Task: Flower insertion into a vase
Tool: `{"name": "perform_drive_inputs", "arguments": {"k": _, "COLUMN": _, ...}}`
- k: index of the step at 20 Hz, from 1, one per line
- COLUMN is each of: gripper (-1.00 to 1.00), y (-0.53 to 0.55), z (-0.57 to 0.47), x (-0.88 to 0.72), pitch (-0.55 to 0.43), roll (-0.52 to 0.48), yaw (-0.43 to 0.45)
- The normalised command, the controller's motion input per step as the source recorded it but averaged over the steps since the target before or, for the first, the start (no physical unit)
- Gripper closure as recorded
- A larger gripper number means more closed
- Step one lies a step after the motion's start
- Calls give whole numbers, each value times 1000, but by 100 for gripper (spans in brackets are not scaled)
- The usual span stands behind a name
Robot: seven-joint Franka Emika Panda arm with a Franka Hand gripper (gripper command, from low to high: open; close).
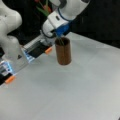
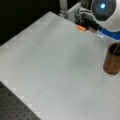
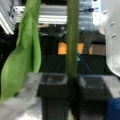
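We see the arm's white and blue gripper [image 1: 58, 35] poised right over the open mouth of the plain dark brown, wood-like cylindrical vase [image 1: 63, 51], which stands upright on the pale grey tabletop [image 1: 75, 87]. In the wrist view, the two dark fingers [image 3: 53, 85] are clenched on a straight green flower stem [image 3: 72, 37], which runs up between them; a broad green leaf [image 3: 25, 55] hangs just to one side of the fingers in that view. In a front view, a thin dark line, which we take to be the lower end of the stem, drops from below the fingers into the vase's round opening. The same vase [image 2: 112, 60] shows at a front view's right edge, with thin dark lines inside its mouth and the arm's white rounded body [image 2: 105, 12] above it. Above the fingers in a front view, red-orange petals and green leaves of the flower head [image 1: 43, 6] stand against the dark background.

We judge the task to be well along: the flower is gripped, carried to the vase and its stem's lower end seems already inside the rim. What is left, as far as we can tell, is that the flower is not yet let go; how deep the stem reaches in the vase is hidden by its wall.

Beyond the fingers, silver metal rails with small orange tabs [image 1: 48, 50] lie at the table's edge.
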Motion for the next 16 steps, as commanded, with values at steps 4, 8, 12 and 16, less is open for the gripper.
{"name": "perform_drive_inputs", "arguments": {"k": 4, "gripper": 100, "y": 47, "z": -298, "x": 340, "pitch": 2, "roll": -120, "yaw": 70}}
{"name": "perform_drive_inputs", "arguments": {"k": 8, "gripper": 100, "y": 77, "z": -194, "x": 296, "pitch": -10, "roll": -88, "yaw": 45}}
{"name": "perform_drive_inputs", "arguments": {"k": 12, "gripper": -100, "y": 138, "z": 20, "x": 264, "pitch": 54, "roll": -77, "yaw": 30}}
{"name": "perform_drive_inputs", "arguments": {"k": 16, "gripper": -100, "y": 133, "z": 103, "x": 266, "pitch": 83, "roll": -92, "yaw": 15}}
